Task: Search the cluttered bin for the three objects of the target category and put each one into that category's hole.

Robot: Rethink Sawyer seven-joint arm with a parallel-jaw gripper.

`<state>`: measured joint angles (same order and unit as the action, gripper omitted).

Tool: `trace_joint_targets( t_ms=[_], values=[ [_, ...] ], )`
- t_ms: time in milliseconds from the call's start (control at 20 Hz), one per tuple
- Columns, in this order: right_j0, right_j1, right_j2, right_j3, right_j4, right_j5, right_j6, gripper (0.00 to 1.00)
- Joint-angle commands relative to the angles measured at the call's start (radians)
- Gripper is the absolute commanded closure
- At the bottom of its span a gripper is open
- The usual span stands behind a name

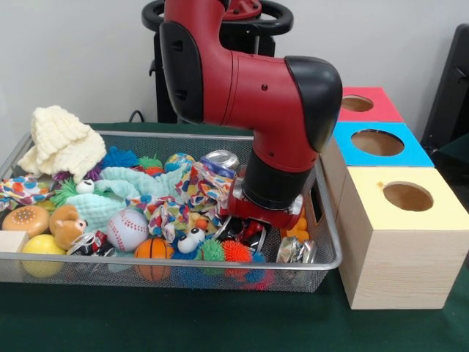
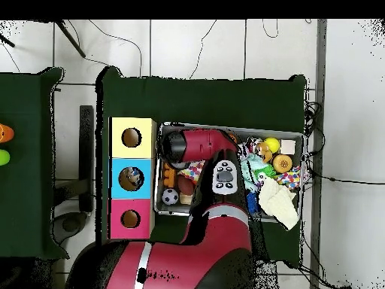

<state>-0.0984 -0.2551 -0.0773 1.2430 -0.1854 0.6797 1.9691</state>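
Green cloth covers the table [image 1: 183,323], and on it we see a wire mesh bin [image 1: 322,260] heaped with toys, beside three wooden boxes, each with a round hole on top: yellow [image 1: 407,196], blue [image 1: 377,142] and red [image 1: 357,103]; the red and black arm [image 1: 249,81] reaches down into the bin's end nearest the boxes, its gripper [image 1: 253,229] sunk among the clutter, so we cannot tell how the jaws stand; just beside it lie crushed cans [image 1: 296,250], with another can [image 1: 221,159] behind; a baseball [image 1: 127,229], a small basketball [image 1: 154,248], a cream knitted hat [image 1: 62,139] and patterned cloth [image 1: 187,194] fill the rest.
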Motion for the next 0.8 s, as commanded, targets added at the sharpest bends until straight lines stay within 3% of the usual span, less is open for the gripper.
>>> trace_joint_targets(
  t_ms=[50,150,350,500,800],
  values=[
    [-0.062,0.119,0.041,0.073,-0.028,-0.242,0.137,0.0],
    [-0.054,0.116,0.027,0.073,-0.04,-0.248,0.139,0.0],
    [0.033,0.114,-0.081,0.064,-0.069,-0.348,0.252,0.0],
    [0.044,0.103,-0.094,0.038,-0.042,-0.284,0.236,0.0],
    [0.054,0.075,-0.122,0.029,0.002,-0.259,0.233,0.0]
  ],
)
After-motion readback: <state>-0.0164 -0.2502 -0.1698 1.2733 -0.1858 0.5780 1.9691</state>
